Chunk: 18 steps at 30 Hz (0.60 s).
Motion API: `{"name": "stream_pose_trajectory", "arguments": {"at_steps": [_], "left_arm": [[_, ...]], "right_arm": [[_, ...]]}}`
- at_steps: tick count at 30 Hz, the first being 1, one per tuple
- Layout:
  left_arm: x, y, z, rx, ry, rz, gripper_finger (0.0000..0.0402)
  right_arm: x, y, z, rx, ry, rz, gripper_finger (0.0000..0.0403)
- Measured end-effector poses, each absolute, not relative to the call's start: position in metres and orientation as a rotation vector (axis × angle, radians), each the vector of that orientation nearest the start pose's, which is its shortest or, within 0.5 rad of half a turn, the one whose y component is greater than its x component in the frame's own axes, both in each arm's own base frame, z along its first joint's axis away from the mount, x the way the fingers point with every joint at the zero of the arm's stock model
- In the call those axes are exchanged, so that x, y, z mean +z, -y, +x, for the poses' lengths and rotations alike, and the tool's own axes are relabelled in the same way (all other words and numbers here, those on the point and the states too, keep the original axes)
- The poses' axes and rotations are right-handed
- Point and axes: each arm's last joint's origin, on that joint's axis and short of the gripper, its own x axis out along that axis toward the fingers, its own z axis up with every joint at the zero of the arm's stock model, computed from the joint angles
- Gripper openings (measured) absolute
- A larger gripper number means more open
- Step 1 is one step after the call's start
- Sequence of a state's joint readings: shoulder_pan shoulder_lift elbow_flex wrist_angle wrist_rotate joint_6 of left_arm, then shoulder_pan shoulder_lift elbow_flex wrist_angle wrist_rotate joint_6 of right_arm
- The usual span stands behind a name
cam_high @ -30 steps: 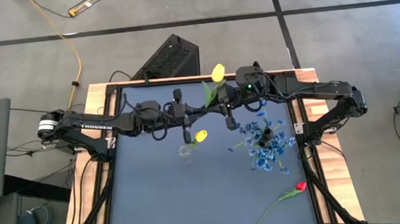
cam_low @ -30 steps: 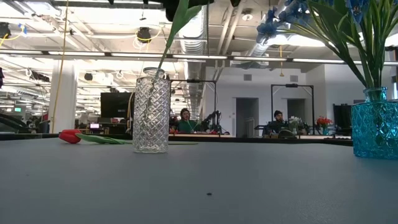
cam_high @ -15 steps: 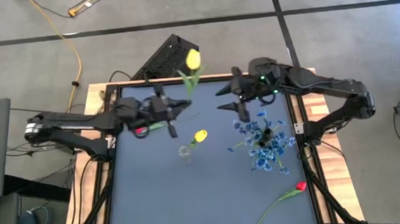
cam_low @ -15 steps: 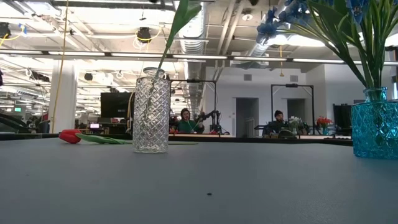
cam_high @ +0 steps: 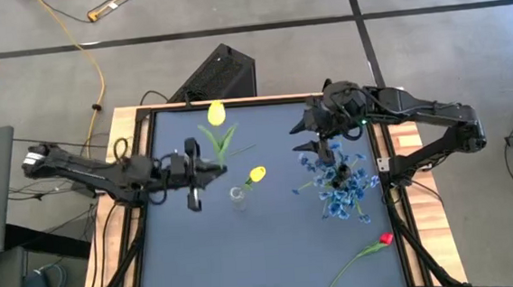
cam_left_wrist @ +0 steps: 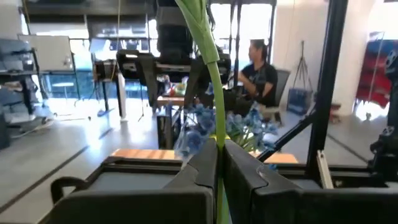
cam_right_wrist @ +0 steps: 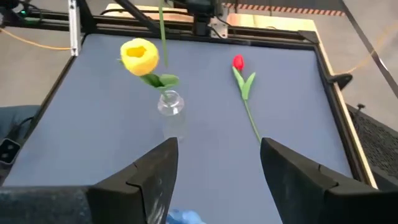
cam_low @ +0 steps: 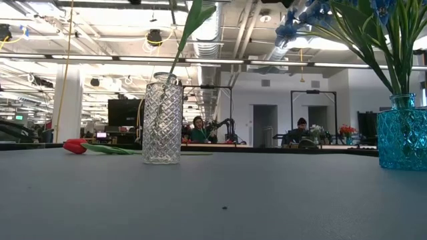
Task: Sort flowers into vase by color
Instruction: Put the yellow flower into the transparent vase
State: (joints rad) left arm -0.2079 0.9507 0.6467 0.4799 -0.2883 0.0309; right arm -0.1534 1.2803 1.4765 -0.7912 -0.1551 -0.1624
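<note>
Yellow tulip (cam_high: pixel 216 113), clamped by the left gripper (cam_high: pixel 194 169), should be lowered stem-first into the clear vase (cam_high: pixel 237 196) at its four o'clock, right gripper (cam_high: pixel 311 136) spread empty.

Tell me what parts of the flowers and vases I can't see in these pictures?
- Held yellow tulip: in the left wrist view only its stem shows, pinched in the left gripper; the bloom is cut off by the top edge.
- Clear vase: in the low view its tulip's bloom is cut off above.
- Blue vase: cut by the low view's right edge; in the high view blue blossoms hide it.
- Right gripper: open and empty.
</note>
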Motion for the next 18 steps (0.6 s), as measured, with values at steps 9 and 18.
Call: {"name": "stream_pose_trajectory", "arguments": {"at_steps": [9, 18], "left_arm": [[0.268, 0.041, 0.201, 0.143, 0.159, -0.099, 0.0], [0.247, 0.044, 0.214, 0.147, 0.089, -0.108, 0.0]], "right_arm": [[0.408, 0.031, 0.252, 0.063, -0.59, -0.068, 0.0254], [0.409, 0.031, 0.252, 0.06, -0.575, -0.067, 0.0254]]}}
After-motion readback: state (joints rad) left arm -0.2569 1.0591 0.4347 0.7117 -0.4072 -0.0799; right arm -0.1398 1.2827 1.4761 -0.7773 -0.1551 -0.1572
